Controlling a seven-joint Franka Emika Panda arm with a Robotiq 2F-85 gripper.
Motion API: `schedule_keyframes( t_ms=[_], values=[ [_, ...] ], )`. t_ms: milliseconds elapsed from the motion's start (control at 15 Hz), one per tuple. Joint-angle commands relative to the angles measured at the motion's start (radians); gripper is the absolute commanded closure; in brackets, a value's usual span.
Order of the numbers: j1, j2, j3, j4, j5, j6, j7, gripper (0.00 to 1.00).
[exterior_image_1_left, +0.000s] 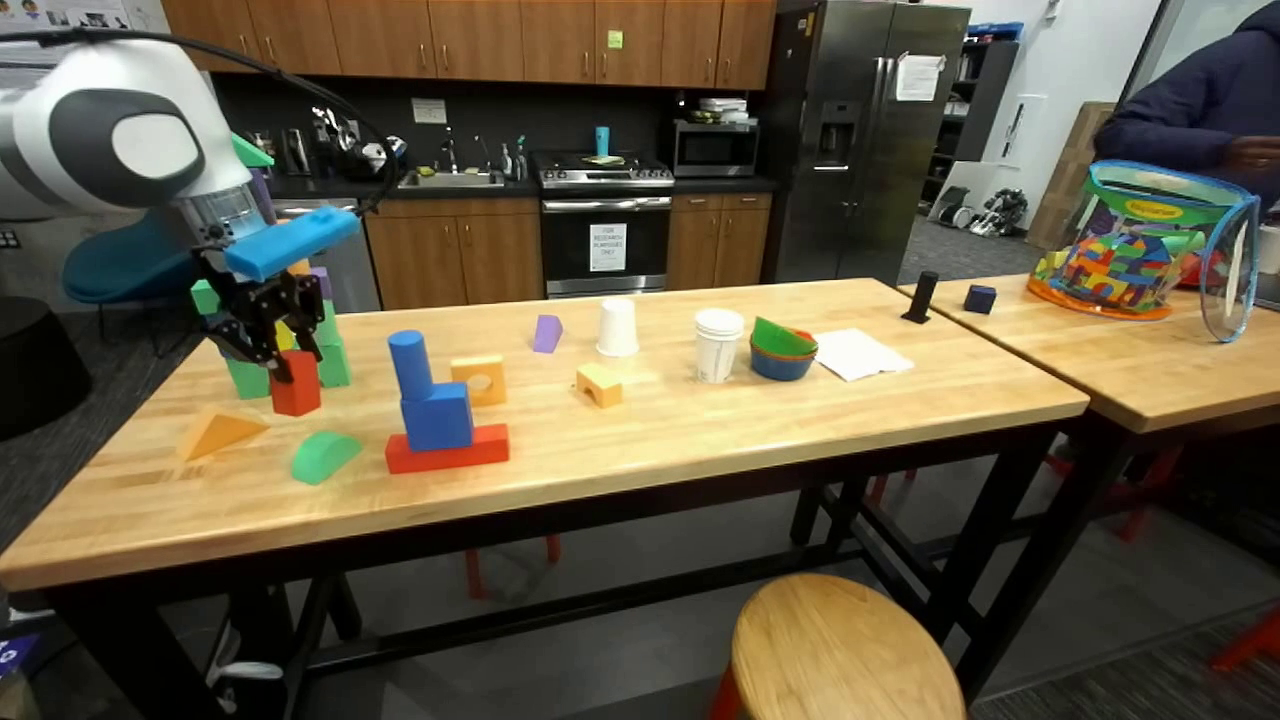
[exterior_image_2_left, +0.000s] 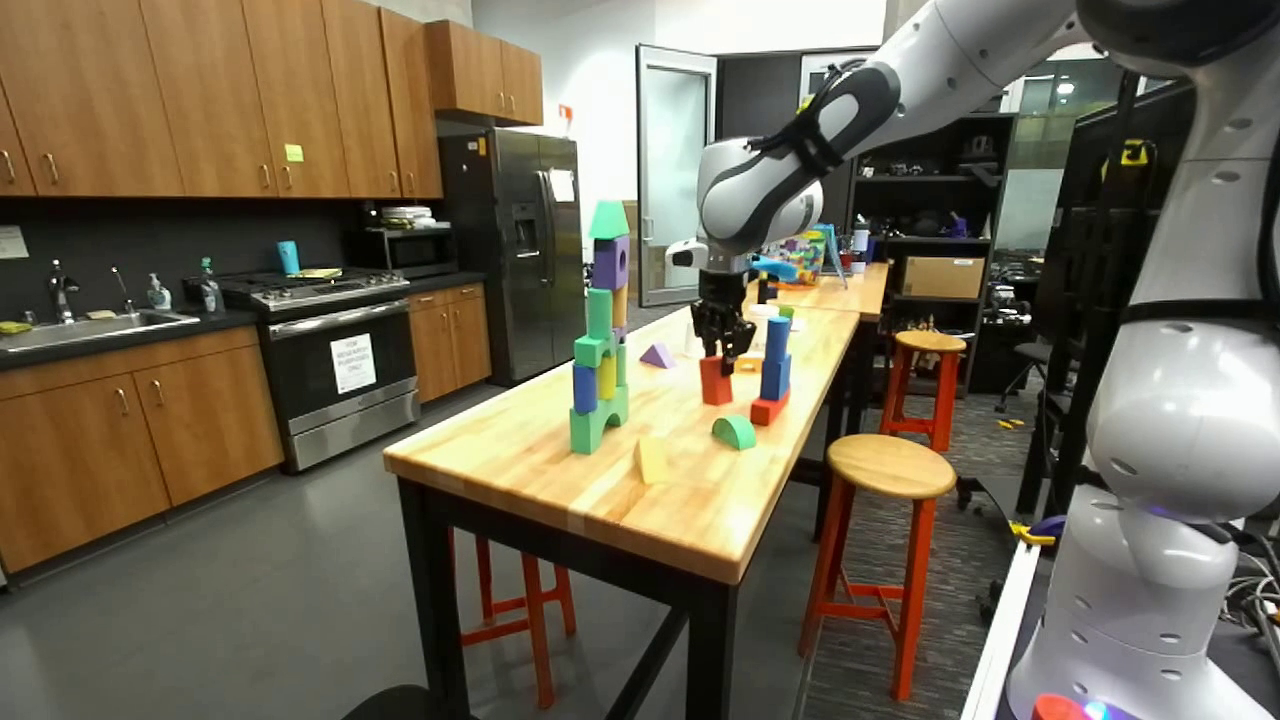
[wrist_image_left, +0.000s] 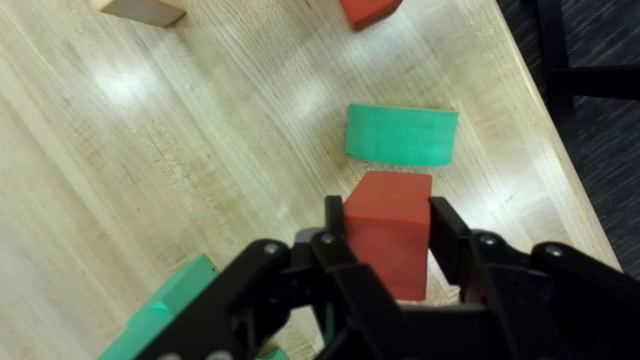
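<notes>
My gripper (wrist_image_left: 386, 202) is shut on a red block (wrist_image_left: 390, 235), which also shows in both exterior views (exterior_image_1_left: 296, 392) (exterior_image_2_left: 715, 383). It holds the block upright, lifted clear of the table. A green half-round block (wrist_image_left: 401, 135) lies just beside it, also in an exterior view (exterior_image_1_left: 325, 458). Near it, a blue cylinder (exterior_image_1_left: 410, 365) stands on a blue block (exterior_image_1_left: 438, 418) on a long red block (exterior_image_1_left: 448, 449). A tall tower of green, blue, yellow and purple blocks (exterior_image_2_left: 598, 320) stands close by, partly hidden behind the arm in an exterior view.
A yellow triangular block (exterior_image_2_left: 652, 460) lies near the table end. Orange blocks (exterior_image_1_left: 600, 385), a purple block (exterior_image_1_left: 547, 333), white cups (exterior_image_1_left: 718, 345), nested bowls (exterior_image_1_left: 783, 352) and a napkin (exterior_image_1_left: 862, 354) are farther along. A stool (exterior_image_2_left: 890, 466) stands beside the table.
</notes>
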Motion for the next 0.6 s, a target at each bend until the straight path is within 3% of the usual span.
schedule_keyframes(
  t_ms=[0,533],
  values=[
    [-0.007,-0.1,-0.008,-0.032,-0.028,-0.024,-0.034,0.81],
    [-0.004,-0.315,-0.015,-0.032,-0.134,-0.121,-0.051,0.81]
  ],
)
